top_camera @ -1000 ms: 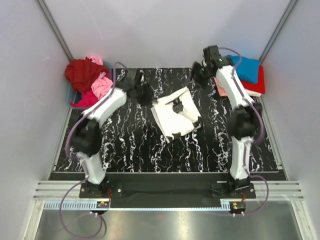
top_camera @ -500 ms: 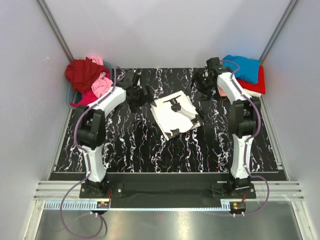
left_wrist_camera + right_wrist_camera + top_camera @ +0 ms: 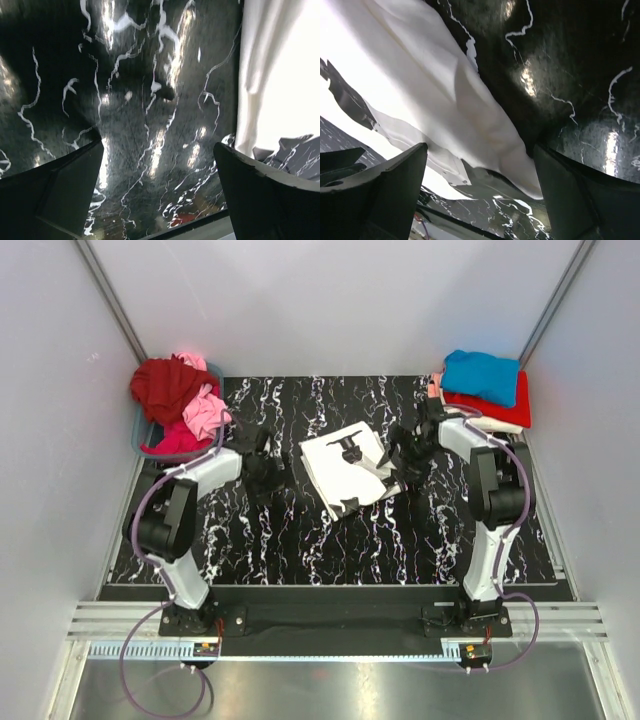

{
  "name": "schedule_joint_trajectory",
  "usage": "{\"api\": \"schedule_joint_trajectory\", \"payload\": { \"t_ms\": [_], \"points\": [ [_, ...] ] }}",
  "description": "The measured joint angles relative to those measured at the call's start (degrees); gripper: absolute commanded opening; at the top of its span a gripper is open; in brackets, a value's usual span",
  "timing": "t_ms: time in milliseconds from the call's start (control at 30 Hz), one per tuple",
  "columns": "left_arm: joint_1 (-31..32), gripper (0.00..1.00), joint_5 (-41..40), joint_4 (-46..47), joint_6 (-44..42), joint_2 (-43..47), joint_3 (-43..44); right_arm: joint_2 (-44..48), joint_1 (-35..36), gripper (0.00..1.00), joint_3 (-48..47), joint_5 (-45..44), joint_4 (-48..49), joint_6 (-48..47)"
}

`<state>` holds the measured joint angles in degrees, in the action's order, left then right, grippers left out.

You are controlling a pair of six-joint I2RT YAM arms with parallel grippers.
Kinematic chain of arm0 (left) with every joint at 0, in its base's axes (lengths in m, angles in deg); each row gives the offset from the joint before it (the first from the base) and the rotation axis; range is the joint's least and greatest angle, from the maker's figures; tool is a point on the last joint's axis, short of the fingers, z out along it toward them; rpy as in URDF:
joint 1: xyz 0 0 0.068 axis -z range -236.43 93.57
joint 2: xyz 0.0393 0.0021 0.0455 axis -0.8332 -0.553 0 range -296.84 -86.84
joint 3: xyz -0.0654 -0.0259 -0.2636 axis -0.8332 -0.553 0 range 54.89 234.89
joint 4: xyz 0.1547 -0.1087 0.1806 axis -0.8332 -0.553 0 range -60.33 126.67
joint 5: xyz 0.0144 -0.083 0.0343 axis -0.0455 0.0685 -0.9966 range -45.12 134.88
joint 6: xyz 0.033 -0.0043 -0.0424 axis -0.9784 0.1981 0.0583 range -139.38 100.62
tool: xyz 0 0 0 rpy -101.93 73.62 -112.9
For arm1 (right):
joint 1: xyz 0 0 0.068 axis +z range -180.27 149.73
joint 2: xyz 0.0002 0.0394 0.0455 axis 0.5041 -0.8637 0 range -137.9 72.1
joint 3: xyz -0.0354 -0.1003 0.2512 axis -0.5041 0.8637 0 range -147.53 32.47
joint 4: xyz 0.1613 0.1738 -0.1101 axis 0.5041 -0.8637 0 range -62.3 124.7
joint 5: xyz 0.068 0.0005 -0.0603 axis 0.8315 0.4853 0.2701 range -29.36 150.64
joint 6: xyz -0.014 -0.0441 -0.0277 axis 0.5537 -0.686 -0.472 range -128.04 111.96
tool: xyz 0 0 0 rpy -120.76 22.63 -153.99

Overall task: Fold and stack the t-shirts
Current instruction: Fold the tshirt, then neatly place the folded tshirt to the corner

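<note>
Your left gripper (image 3: 159, 155) hangs with its jaws spread wide over the black white-veined tabletop (image 3: 125, 100), just left of the folded white t-shirt with black print (image 3: 345, 472) at the table's centre. Your right gripper (image 3: 480, 170) is spread too, and the shirt's right edge lies between its fingers. At rear left, the blue basket (image 3: 138, 432) holds crumpled red garments (image 3: 165, 385) and pink garments (image 3: 205, 410). At rear right, a folded blue t-shirt (image 3: 482, 372) tops a folded red t-shirt (image 3: 505, 405).

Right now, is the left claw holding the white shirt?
No: in the left wrist view the left gripper is open with only the table between its fingers, and the white t-shirt lies off to one side.
</note>
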<state>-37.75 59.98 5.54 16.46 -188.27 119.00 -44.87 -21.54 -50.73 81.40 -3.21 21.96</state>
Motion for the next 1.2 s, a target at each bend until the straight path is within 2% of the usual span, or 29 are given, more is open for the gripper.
{"api": "schedule_joint_trajectory", "payload": {
  "t_ms": [233,400,500,700,900,1200],
  "points": [
    [0.52,0.99,0.07,4.44,0.68,8.70,-9.11,5.31,4.66,0.92,6.99,-2.80,2.14,0.70],
    [0.52,0.99,-0.04,4.66,0.81,14.27,-13.44,12.22,15.47,0.95,15.67,-3.58,3.80,4.20],
    [0.52,0.99,-0.39,3.43,0.74,18.93,-15.43,15.96,18.34,1.00,17.51,-4.87,2.21,4.57],
    [0.52,0.99,-2.14,1.49,-0.11,28.92,-18.23,20.52,15.98,1.00,16.70,-9.44,-0.07,3.89],
    [0.59,0.98,-2.54,1.09,-0.94,31.47,-21.31,25.31,12.24,1.00,19.71,-7.67,2.71,3.85],
    [1.09,0.98,-4.44,-4.98,-2.05,42.34,-22.23,19.06,1.53,0.93,22.86,0.39,13.07,4.11]
  ]
}}
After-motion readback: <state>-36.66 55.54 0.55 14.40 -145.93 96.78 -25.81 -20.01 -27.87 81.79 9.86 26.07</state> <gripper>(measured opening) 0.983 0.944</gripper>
